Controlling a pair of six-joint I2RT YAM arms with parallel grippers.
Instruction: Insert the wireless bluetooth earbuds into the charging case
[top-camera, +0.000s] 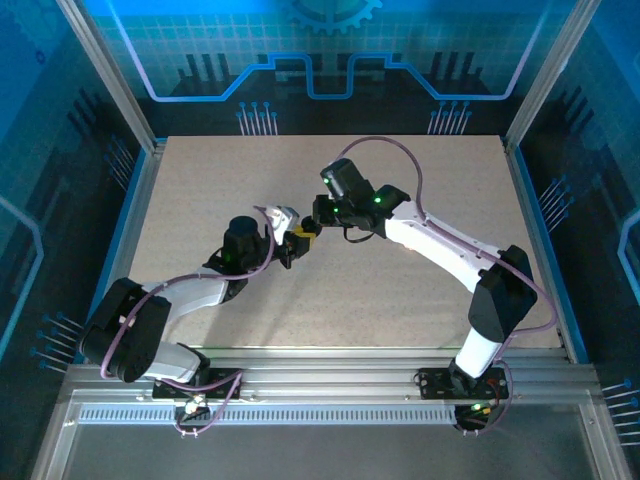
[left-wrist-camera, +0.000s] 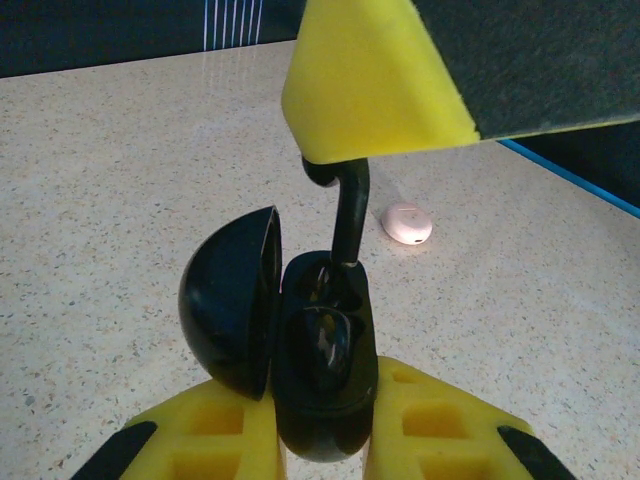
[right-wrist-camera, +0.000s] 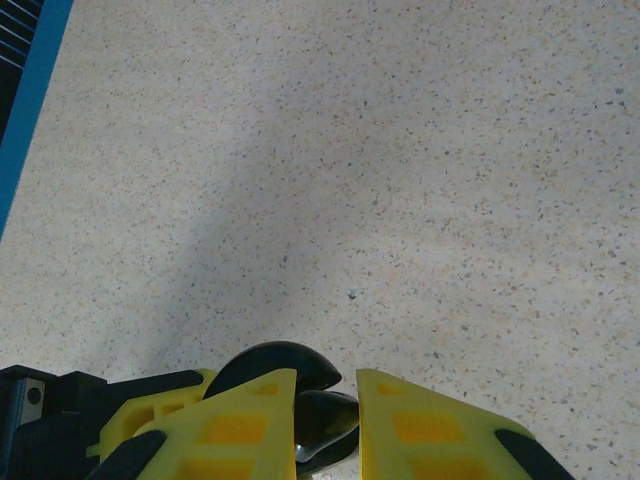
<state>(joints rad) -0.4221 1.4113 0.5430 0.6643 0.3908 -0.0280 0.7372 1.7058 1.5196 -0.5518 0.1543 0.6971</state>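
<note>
The left end effector (left-wrist-camera: 322, 432) is closed narrowly on the base of the black charging case (left-wrist-camera: 320, 400). It holds the case upright above the desk (left-wrist-camera: 120, 180) with the lid (left-wrist-camera: 230, 300) swung open to one side, presumably so the sockets face up. Directly above the case, the right end effector (right-wrist-camera: 328, 425) pinches a black earbud (left-wrist-camera: 350, 215) by its upper end, with the stem pointing down into a socket. The neighbouring socket seems already filled. A pale pink rounded piece (left-wrist-camera: 407, 222) lies on the desk beyond the case. The desk is pale and speckled, and blue-lit panels (top-camera: 320, 60) enclose it.
</note>
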